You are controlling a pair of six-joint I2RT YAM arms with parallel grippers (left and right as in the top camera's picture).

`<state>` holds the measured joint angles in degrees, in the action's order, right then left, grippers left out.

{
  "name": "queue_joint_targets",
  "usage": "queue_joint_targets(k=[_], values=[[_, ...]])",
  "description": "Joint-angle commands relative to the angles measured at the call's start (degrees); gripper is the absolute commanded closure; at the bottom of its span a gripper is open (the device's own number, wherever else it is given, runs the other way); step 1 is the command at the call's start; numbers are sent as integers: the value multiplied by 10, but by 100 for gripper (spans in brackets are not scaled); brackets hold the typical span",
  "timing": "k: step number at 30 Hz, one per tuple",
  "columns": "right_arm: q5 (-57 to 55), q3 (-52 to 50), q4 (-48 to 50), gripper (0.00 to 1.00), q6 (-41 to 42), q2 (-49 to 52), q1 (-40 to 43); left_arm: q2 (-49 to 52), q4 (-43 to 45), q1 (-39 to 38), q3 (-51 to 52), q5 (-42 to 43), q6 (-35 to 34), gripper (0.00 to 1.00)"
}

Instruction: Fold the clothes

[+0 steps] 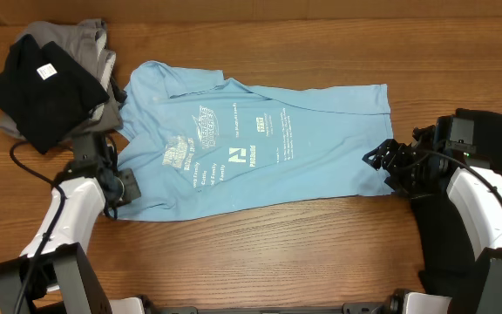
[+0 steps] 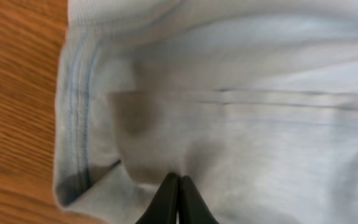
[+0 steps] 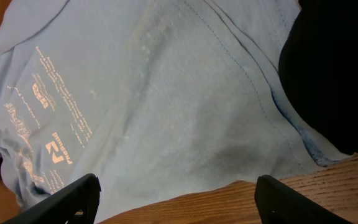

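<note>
A light blue T-shirt (image 1: 251,144) with white lettering lies spread flat across the middle of the wooden table. My left gripper (image 1: 122,187) is at the shirt's near-left corner. In the left wrist view its fingers (image 2: 179,180) are shut, with the blue fabric (image 2: 229,124) bunched at their tips beside the stitched hem. My right gripper (image 1: 382,161) is open at the shirt's near-right edge. In the right wrist view its fingers (image 3: 179,202) are wide apart over the table edge of the shirt (image 3: 166,112), holding nothing.
A black T-shirt (image 1: 46,83) lies on a grey one (image 1: 90,39) in a pile at the far left. More black cloth (image 1: 495,131) lies at the right beside the right arm and shows in the right wrist view (image 3: 334,74). Bare wood (image 1: 277,244) runs along the front.
</note>
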<state>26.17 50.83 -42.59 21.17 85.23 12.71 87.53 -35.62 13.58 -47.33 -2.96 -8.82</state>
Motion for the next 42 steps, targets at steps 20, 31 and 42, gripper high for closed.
queue_joint_targets(k=[20,31,42], values=[[5,10,15,16,-2,-2,-2,-7,7,-1,-173,204,46,96],[5,10,22,16,-2,-2,-2,-6,69,-38,-172,202,55,96],[25,10,21,16,-2,-2,-2,5,74,-67,-172,99,54,37]])
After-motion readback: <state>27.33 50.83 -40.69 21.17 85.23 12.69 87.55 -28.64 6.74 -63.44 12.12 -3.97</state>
